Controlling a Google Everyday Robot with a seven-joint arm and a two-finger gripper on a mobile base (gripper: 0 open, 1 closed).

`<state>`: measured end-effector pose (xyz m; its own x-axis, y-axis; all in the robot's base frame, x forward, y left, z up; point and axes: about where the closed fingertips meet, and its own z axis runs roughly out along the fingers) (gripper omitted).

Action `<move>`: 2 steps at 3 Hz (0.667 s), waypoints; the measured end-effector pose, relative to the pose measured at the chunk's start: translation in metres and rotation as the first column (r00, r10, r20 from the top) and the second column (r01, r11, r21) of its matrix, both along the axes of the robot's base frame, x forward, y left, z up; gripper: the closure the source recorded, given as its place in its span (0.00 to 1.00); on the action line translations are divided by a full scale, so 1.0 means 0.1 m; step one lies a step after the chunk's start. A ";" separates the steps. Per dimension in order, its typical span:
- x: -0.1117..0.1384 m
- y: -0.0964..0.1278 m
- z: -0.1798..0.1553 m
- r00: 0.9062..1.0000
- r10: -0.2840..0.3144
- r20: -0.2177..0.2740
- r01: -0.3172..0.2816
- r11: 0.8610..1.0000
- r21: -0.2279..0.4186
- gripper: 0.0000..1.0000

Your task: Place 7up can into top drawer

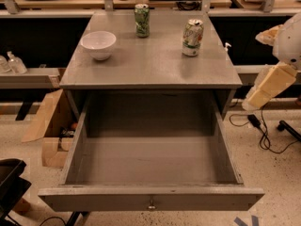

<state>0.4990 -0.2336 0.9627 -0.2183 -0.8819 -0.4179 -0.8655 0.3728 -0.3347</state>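
The 7up can (193,37), pale with green print and a silver top, stands upright on the grey cabinet top (150,65), right of centre. The top drawer (117,198) is pulled fully out below it, and its grey inside holds nothing. A small metal pull (151,204) sits at the centre of the front panel. My open cream gripper shows at the right edge, beside the cabinet and apart from the can. My gripper itself is in view.
A darker green can (142,20) stands at the back centre of the top. A white bowl (99,44) sits at the left. Cardboard boxes (49,126) lie on the floor at the left, cables (263,135) at the right, and a black object (11,182) at the lower left.
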 end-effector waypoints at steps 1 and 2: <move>0.45 -0.07 -0.14 0.994 -0.050 0.098 0.029 0.979 0.200 0.00; 0.99 0.04 -0.22 0.976 -0.108 0.191 0.018 0.907 0.421 0.00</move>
<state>0.5985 -0.2294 0.9405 -0.1369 -0.6064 -0.7832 -0.7645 0.5675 -0.3057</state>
